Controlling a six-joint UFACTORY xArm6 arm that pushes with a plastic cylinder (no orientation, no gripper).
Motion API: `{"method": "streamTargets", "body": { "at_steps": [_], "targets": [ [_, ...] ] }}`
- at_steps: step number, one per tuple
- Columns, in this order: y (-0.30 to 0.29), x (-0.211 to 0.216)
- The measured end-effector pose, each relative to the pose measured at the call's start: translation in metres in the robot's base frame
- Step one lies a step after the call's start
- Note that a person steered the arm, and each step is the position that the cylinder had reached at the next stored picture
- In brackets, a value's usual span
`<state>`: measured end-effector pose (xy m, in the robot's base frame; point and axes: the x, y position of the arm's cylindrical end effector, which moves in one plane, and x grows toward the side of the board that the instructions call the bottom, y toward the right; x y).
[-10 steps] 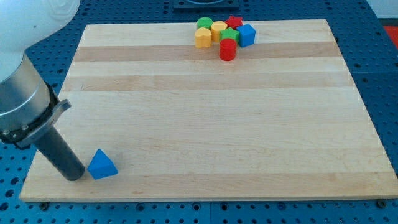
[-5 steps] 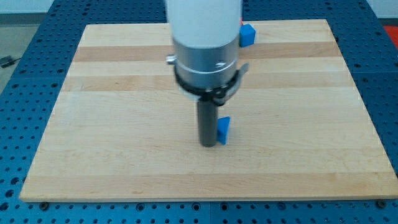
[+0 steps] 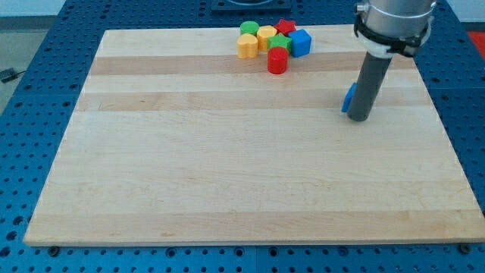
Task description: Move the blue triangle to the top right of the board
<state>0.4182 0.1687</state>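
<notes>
The blue triangle [image 3: 348,98] lies on the wooden board [image 3: 227,167] at the view's upper right, mostly hidden behind my rod. Only a thin blue sliver shows at the rod's left side. My tip [image 3: 359,118] rests on the board, touching the triangle's right side. The rod rises to the arm's collar at the view's top right.
A cluster of blocks sits at the board's top middle: a green cylinder [image 3: 248,29], two yellow blocks [image 3: 247,47], a red cylinder [image 3: 277,61], a red block [image 3: 286,27], a green block [image 3: 281,43] and a blue cube [image 3: 301,42].
My rod and the blue triangle have moved from the board's bottom left, through the middle, to the upper right. The triangle now shows on the rod's left instead of its right.
</notes>
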Motion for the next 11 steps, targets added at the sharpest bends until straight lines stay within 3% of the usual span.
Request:
{"method": "streamTargets", "body": {
  "at_steps": [6, 7, 8, 11],
  "targets": [
    [0.0, -0.078],
    [-0.007, -0.052],
    [-0.018, -0.055],
    [0.008, -0.127]
  ]
}}
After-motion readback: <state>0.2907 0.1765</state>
